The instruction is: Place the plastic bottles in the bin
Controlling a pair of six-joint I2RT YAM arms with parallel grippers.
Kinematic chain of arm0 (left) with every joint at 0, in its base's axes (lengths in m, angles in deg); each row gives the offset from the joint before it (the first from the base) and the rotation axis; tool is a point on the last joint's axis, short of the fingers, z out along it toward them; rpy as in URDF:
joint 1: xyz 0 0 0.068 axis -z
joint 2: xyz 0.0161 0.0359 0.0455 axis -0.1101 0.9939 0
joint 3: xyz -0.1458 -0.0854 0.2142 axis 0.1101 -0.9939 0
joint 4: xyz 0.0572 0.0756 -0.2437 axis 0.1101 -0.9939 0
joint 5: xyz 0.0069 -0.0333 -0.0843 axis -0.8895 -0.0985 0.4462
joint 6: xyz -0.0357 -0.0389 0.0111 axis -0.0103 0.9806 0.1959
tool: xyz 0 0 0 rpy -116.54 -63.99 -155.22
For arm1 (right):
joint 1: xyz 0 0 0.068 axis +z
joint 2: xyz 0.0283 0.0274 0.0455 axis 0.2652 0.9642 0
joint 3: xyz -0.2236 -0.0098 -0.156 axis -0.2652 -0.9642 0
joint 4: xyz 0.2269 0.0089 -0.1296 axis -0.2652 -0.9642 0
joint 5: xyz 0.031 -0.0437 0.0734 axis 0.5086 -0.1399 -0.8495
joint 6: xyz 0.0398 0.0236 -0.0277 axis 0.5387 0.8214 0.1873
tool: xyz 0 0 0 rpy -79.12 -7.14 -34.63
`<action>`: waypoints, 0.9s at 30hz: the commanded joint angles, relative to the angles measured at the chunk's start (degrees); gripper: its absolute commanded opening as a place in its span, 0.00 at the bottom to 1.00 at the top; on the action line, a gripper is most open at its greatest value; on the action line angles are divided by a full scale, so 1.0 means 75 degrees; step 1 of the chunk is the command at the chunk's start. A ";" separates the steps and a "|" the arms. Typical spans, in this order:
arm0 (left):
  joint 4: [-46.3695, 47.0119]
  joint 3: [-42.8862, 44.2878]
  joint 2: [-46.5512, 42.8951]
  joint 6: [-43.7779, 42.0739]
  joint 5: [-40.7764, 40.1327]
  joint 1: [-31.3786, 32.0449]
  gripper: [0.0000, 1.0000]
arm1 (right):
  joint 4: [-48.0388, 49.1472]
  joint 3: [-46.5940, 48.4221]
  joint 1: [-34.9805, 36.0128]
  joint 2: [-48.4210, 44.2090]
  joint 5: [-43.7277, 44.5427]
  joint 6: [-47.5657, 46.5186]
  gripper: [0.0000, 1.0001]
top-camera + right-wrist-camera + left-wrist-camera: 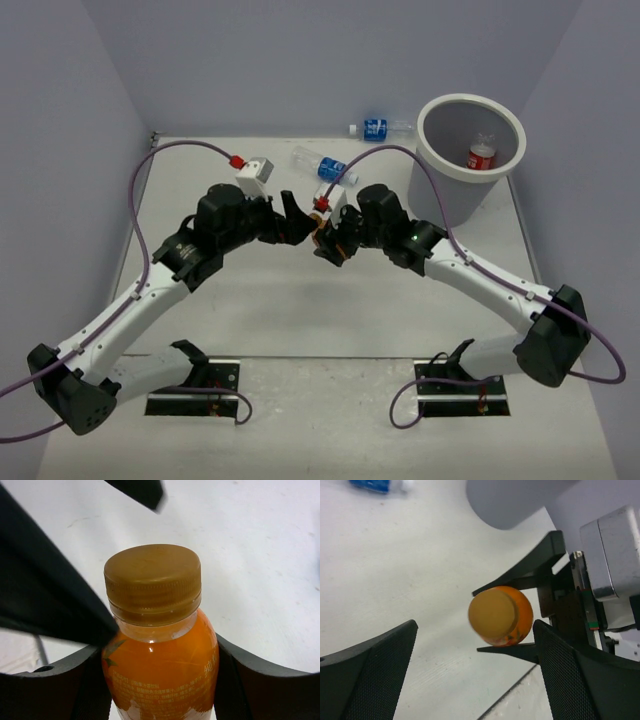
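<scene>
Near the middle of the table (262, 312), between the two wrists, the right gripper (165, 676) is pinching the short orange bottle (500, 615) across its body just below the neck, a finger pressing on each side. The left gripper (297, 222) is holding its fingers spread wide, touching the bottle nowhere that I can make out. I am reading this as a hand-over. The left arm should be backing straight off so that neither finger is clipping the cap. The right arm should then be lifting and swinging right to the bin (425, 150), opening only once the bottle is hanging over its mouth. The smooth, rounded body is probably inviting a slip, so a slow, level carry is looking wise. From above, the grippers are hiding nearly all of the bottle. The right wrist view is cutting off its base, and its label print is too small to read. One red-labelled bottle (482, 155) is showing inside the bin, whose near wall is hiding the floor. Two blue-labelled bottles (375, 128) are lying behind, and no green or dark-labelled one is showing.
</scene>
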 commanded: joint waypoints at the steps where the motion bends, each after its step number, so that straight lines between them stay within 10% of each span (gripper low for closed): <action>1: -0.1058 0.0846 -0.0019 0.0843 -0.2622 -0.0122 1.00 | 0.0434 0.0606 -0.0683 -0.0607 0.1911 0.0793 0.00; 7: -0.0727 0.0312 -0.0038 0.1045 -0.1765 -0.1872 1.00 | 0.0697 0.1729 -0.2939 -0.1026 0.3324 0.2553 0.00; 16: -0.0568 0.0248 0.1120 0.1230 -0.2391 -0.2127 1.00 | 0.0238 0.3454 -0.5157 0.0343 0.4689 0.3762 0.00; 17: -0.0552 0.0263 0.1162 0.1227 -0.2387 -0.2128 1.00 | 0.0190 0.3504 -0.5247 0.0491 0.4717 0.3791 0.08; 19: -0.0527 0.0468 0.1510 0.1182 -0.2371 -0.2128 1.00 | 0.0118 0.3713 -0.5372 0.0796 0.4610 0.3809 0.89; 27: -0.0423 0.1336 0.2547 0.1318 -0.2338 -0.2128 1.00 | -0.0226 0.4502 -0.5385 0.0684 0.4020 0.3534 0.99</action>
